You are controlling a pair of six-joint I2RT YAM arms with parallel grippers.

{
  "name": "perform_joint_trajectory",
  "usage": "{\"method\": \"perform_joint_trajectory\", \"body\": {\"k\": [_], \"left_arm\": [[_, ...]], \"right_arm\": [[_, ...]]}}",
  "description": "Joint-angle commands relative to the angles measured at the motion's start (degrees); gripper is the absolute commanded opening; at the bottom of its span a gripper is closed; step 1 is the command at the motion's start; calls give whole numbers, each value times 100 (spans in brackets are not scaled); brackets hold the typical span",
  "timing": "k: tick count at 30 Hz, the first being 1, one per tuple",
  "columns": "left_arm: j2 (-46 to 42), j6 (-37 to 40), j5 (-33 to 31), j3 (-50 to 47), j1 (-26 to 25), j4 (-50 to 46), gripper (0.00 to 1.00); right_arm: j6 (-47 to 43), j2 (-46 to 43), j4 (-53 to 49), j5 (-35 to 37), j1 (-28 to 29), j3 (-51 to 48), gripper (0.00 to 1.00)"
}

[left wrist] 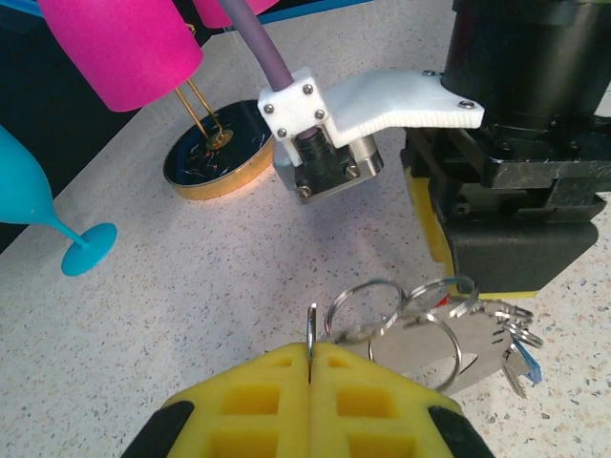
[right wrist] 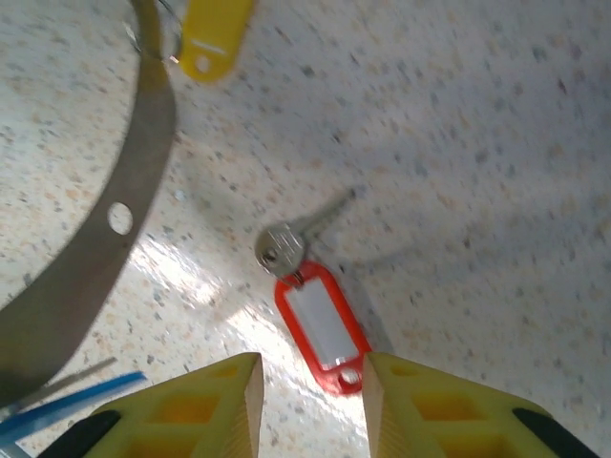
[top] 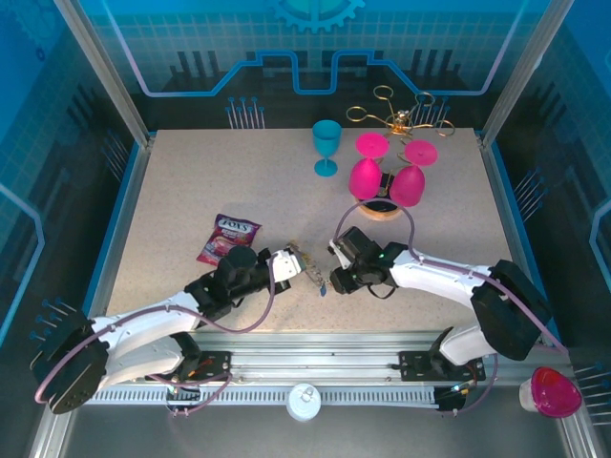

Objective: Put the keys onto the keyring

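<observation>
One red-tagged key [right wrist: 320, 324] lies loose on the counter [right wrist: 477, 143], just below the right gripper [right wrist: 312, 367], whose fingers stand apart. The left gripper [left wrist: 310, 358] is clamped on the keyring [left wrist: 368, 282], which carries other keys [left wrist: 506, 334]; threading the red one apparently remains.

Speckled table [top: 191, 191] bears red-tagged key [right wrist: 320, 320], candy bag [top: 229, 237].

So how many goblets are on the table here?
3. A teal goblet stands upright at the back; two pink goblets, left and right, are bowl-down just right of it. A pink thing off the table's near right corner may be another.
</observation>
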Motion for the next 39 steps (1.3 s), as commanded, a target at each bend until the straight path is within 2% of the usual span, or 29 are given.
{"method": "perform_joint_trajectory", "body": {"k": [1, 7, 9, 11, 15, 25, 30, 39], "left_arm": [[-157, 86, 70, -95, 12, -181, 0], [-248, 81, 105, -85, 21, -456, 0], [-328, 54, 95, -98, 17, -529, 0], [-408, 40, 78, -140, 15, -554, 0], [-539, 26, 26, -149, 21, -680, 0], [-719, 19, -126, -174, 16, -757, 0], [-882, -15, -445, -202, 31, -794, 0], [-979, -27, -619, -229, 35, -782, 0]], "right_arm": [[-879, -311, 966, -242, 5, -382, 33], [-2304, -969, 3243, -597, 167, -1704, 31], [-2600, -1059, 4021, -708, 183, -2134, 31], [-2660, -975, 4433, -478, 186, -2364, 31], [-2505, -548, 4646, -31, 115, -2343, 29], [-2378, -66, 5292, -304, -203, -2458, 29], [-2293, -64, 5246, -977, -436, -2519, 28], [-2327, 226, 5326, -1379, -541, -2484, 28]]}}
